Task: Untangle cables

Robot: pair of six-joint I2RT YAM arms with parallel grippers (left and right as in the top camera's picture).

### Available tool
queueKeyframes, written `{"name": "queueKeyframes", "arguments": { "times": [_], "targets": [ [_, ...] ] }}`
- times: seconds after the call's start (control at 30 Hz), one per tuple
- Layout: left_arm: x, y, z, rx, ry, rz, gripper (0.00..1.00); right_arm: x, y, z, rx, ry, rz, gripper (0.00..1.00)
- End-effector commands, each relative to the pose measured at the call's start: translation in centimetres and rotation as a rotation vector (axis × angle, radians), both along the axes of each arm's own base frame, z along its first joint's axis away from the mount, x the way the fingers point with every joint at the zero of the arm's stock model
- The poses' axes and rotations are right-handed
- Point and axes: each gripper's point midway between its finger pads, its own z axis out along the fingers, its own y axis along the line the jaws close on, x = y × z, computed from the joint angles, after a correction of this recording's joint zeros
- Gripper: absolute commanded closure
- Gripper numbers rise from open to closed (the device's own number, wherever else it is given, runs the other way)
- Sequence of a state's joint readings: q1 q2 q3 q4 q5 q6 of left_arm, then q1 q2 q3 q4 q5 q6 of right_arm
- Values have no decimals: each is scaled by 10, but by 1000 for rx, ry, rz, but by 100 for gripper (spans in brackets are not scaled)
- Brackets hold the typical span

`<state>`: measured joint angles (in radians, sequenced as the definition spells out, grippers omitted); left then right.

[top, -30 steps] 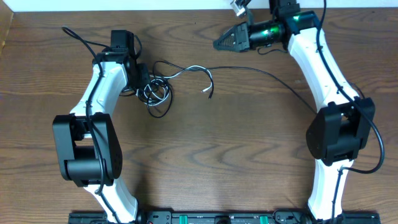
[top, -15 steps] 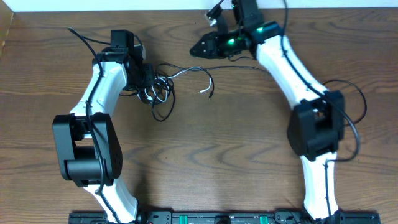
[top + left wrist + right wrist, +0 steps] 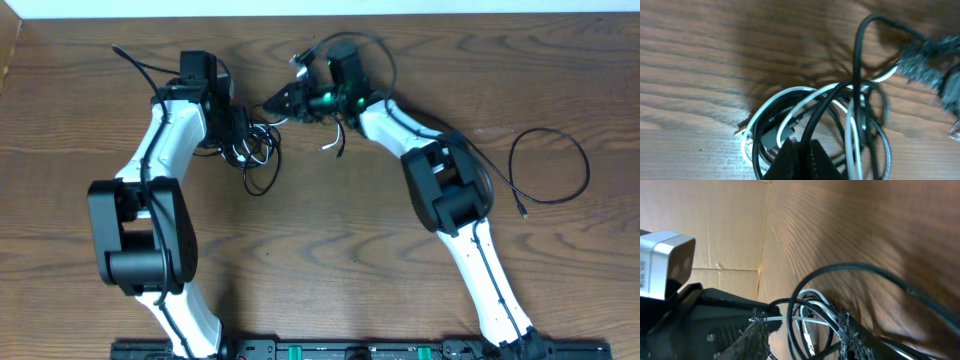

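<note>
The left gripper (image 3: 240,134), clamped on the cables (image 3: 258,152) near the far edge left of centre, should anchor them while the right gripper (image 3: 271,102), fingers spread, takes one strand only.

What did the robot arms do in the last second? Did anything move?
The right gripper swung far to the left and, open, now reaches the tangle of cables. The long black cable already lay in a loop out on the right. The left gripper stayed clamped on the tangle, which barely shifted.
</note>
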<state>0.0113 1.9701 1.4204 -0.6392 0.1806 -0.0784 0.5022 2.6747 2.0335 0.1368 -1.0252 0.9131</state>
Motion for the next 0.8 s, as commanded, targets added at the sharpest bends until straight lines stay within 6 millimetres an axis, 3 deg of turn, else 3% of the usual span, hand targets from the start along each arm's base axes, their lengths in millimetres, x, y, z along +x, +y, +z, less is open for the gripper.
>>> {"name": "queueKeyframes", "arguments": {
  "times": [0.0,0.33,0.47,0.77],
  "targets": [
    [-7,4,-30,9,68,16,92,-1,11,-7,-12,88,-42,56],
    [-7,1,-39,3,78,-24,93,-2,34,-19,-75,40,-126,53],
    [-8,-19,-36,-94,63,-126,93,-2,41,-22,-99,3,-158,53],
    [-11,-19,-47,-89,87,-150,93,3,52,-32,-156,-38,-255,56]
  ]
}}
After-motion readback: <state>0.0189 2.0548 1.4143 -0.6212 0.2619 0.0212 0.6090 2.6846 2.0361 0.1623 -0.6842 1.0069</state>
